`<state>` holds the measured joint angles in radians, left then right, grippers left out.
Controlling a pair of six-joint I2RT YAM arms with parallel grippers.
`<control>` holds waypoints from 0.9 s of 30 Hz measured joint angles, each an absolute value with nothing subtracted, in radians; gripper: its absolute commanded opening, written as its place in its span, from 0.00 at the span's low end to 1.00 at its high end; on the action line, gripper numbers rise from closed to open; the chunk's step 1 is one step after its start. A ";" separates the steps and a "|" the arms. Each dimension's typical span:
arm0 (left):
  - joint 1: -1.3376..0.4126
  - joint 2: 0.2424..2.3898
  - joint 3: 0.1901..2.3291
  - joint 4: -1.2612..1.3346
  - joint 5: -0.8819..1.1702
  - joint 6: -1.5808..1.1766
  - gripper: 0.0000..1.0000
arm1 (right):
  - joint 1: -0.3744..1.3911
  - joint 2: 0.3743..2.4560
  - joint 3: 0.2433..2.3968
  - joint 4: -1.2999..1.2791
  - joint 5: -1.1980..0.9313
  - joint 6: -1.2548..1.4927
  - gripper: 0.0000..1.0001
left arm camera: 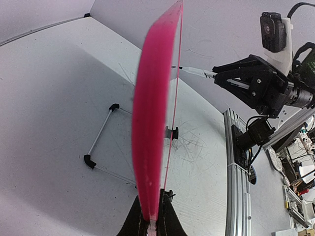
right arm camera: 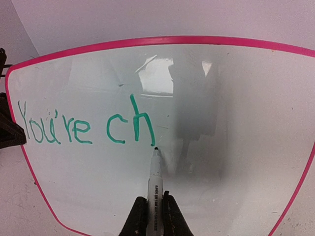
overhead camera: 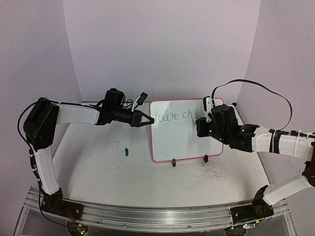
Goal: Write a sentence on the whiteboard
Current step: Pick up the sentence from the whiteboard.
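The pink-framed whiteboard (overhead camera: pixel 182 140) stands upright on its black feet in the middle of the desk (overhead camera: pixel 93 169). The left claw (overhead camera: pixel 144 119) is clenched on the board's left edge, pinching the frame. The right claw (right arm camera: pixel 153 210) grasps a marker (right arm camera: pixel 155 179), whose tip touches the board at the foot of the "h". The green sentence (right arm camera: pixel 83 128) reads "You're ch" across the upper left.

Small green piece (overhead camera: pixel 126 152) lying on scuffed tabletop (overhead camera: pixel 93 167); grey scribbles (overhead camera: pixel 214 169) front right; white backdrop (overhead camera: pixel 162 49) behind.
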<state>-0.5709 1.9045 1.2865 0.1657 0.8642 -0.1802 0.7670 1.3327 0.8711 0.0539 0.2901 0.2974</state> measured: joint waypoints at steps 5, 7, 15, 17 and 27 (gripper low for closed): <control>-0.571 1.905 1.287 0.165 0.864 -0.180 0.00 | 0.767 1.333 0.872 0.062 0.290 0.297 0.00; -0.571 1.905 1.287 0.166 0.864 -0.180 0.00 | 0.766 1.333 0.873 0.063 0.292 0.297 0.00; -0.571 1.905 1.287 0.165 0.864 -0.180 0.00 | 0.762 1.336 0.881 0.068 0.304 0.299 0.00; -0.571 1.905 1.287 0.165 0.864 -0.180 0.00 | 0.762 1.336 0.881 0.067 0.307 0.300 0.00; -0.571 1.905 1.287 0.165 0.864 -0.180 0.00 | 0.757 1.347 0.882 0.070 0.318 0.301 0.00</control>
